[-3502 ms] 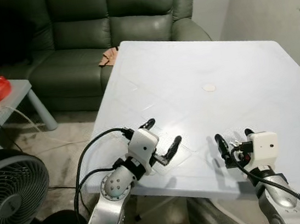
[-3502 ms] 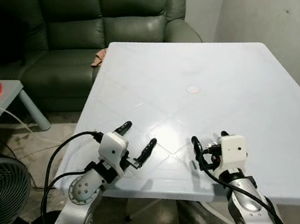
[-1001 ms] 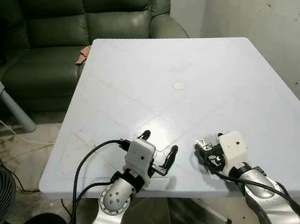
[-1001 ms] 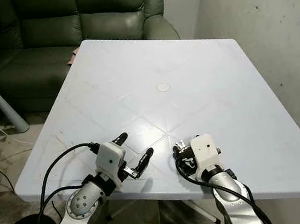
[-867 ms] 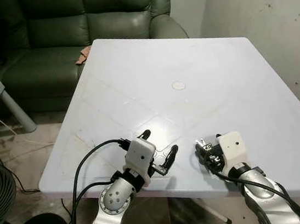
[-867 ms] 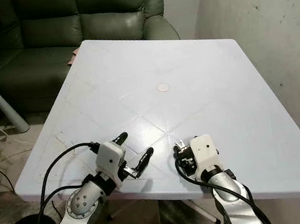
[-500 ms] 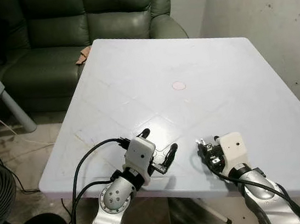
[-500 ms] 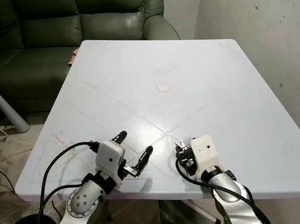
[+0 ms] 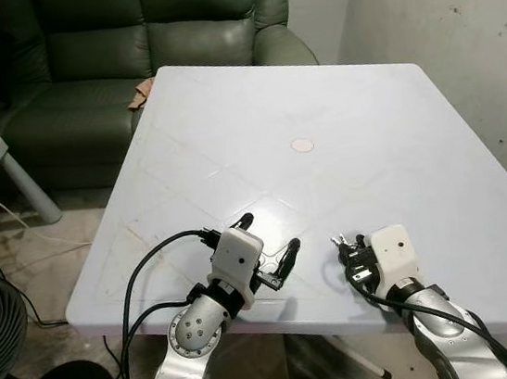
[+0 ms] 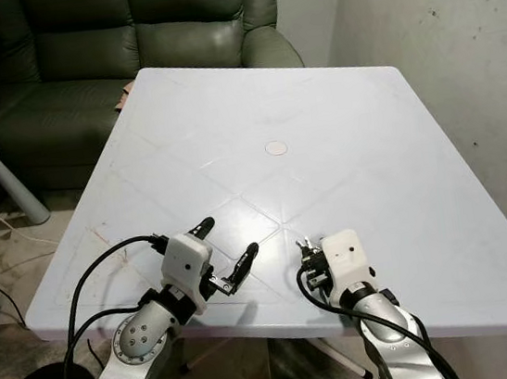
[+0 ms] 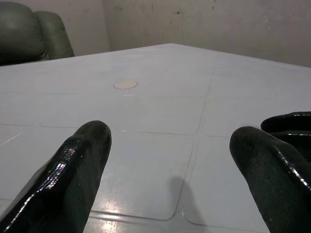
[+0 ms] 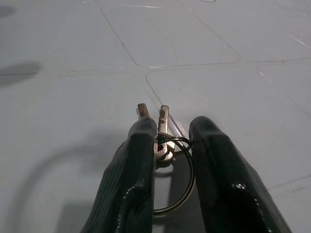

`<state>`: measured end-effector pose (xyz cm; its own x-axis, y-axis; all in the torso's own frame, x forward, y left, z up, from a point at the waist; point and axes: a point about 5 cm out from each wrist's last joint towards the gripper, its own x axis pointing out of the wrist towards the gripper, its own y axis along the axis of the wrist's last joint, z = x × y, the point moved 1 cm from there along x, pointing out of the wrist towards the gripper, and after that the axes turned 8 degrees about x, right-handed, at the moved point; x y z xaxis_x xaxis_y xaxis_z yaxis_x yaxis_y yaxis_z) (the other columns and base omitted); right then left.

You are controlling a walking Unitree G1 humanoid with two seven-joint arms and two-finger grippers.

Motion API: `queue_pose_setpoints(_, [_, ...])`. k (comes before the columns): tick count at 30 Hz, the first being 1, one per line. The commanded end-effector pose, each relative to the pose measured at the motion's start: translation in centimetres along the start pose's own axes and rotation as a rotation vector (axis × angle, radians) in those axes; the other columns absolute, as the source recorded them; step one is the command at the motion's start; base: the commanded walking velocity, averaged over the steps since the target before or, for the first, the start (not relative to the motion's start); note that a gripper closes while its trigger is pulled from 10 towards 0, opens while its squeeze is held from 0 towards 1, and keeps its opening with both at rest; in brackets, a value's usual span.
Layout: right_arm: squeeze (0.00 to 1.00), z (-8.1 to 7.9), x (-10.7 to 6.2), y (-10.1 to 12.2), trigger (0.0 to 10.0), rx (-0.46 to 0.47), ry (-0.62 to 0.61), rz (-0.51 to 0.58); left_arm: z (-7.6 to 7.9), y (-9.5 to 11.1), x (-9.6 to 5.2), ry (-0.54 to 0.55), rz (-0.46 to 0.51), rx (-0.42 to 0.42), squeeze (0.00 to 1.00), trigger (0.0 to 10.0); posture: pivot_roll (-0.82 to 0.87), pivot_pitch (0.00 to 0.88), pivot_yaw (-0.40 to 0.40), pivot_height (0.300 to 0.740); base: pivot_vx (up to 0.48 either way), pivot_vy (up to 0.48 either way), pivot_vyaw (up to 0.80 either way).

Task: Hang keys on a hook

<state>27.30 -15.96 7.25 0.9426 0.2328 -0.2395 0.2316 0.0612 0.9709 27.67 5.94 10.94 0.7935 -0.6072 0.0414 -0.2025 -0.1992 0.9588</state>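
Two grippers low in frame over a white table (image 9: 335,95): right gripper (image 12: 171,145) pinching keys (image 12: 163,127), left gripper (image 9: 271,248) spread; green sofa (image 9: 121,39) upper left.

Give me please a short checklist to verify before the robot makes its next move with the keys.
1. Keys between the right gripper fingers: ok, the ring hangs between them.
2. Grip firm enough to lift: cannot tell.
3. Left gripper free and open: ok, it holds nothing and sits over the table.
4. Hook located: not ok, none is seen.
5. Table ahead free of obstacles: ok, only a small round mark.
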Motion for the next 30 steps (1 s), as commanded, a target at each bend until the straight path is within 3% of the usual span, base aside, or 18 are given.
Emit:
queue_pose_setpoints(1, [0.0, 0.3, -0.2, -0.5, 0.0, -0.003, -0.004, -0.033, 0.0, 0.2, 0.1, 0.008, 0.006, 0.01, 0.0, 10.0, 0.01, 0.052, -0.103, 0.711, 0.0, 0.0, 0.0])
queue_pose_setpoints(11, [0.0, 0.4, -0.3, -0.5, 0.0, -0.013, -0.001, -0.03, 0.2, 0.2, 0.1, 0.012, 0.006, 0.006, 0.0, 10.0, 0.01, 0.053, -0.108, 0.711, 0.0, 0.0, 0.0])
queue_pose_setpoints(12, [0.0, 0.4, -0.3, -0.5, 3.4, -0.021, 0.001, -0.028, 0.2, 0.2, 0.1, 0.013, 0.007, 0.007, 0.0, 10.0, 0.01, 0.053, -0.108, 0.711, 0.0, 0.0, 0.0])
queue_pose_setpoints(13, [0.0, 0.5, -0.3, -0.4, 8.5, -0.035, -0.002, -0.022, 0.2, 0.2, 0.1, 0.014, 0.007, 0.007, 0.0, 10.0, 0.01, 0.053, -0.108, 0.711, 0.0, 0.0, 0.0])
queue_pose_setpoints(14, [0.0, 0.5, -0.3, -0.3, 10.0, -0.008, 0.006, -0.013, 0.2, 0.2, 0.1, 0.015, 0.006, 0.009, 0.0, 10.0, 0.01, 0.053, -0.108, 0.711, 0.0, 0.0, 0.0])
queue_pose_setpoints(19, [0.0, 0.6, -0.2, 0.0, 10.0, 0.085, 0.039, 0.001, 0.2, 0.2, 0.2, 0.016, 0.009, 0.009, 0.0, 10.0, 0.01, 0.049, -0.105, 0.711, 0.0, 0.0, 0.0])
queue_pose_setpoints(20, [0.76, 0.7, -0.2, 0.2, 10.0, 0.105, 0.04, 0.02, 0.2, 0.2, 0.2, 0.014, 0.01, 0.013, 0.0, 10.0, 0.01, 0.045, -0.103, 0.711, 0.0, 0.0, 0.0])
queue_pose_setpoints(21, [1.0, 0.8, -0.2, 0.3, 10.0, 0.132, 0.045, 0.031, 0.2, 0.2, 0.2, 0.013, 0.01, 0.016, 0.0, 10.0, 0.01, 0.045, -0.103, 0.711, 0.0, 0.0, 0.0])
queue_pose_setpoints(30, [1.0, 1.1, -0.4, 0.9, 10.0, 0.134, 0.061, 0.087, 0.3, 0.2, 0.2, 0.006, 0.011, 0.017, 0.0, 10.0, 0.0, 0.036, -0.099, 0.711, 0.0, 0.0, 0.0])
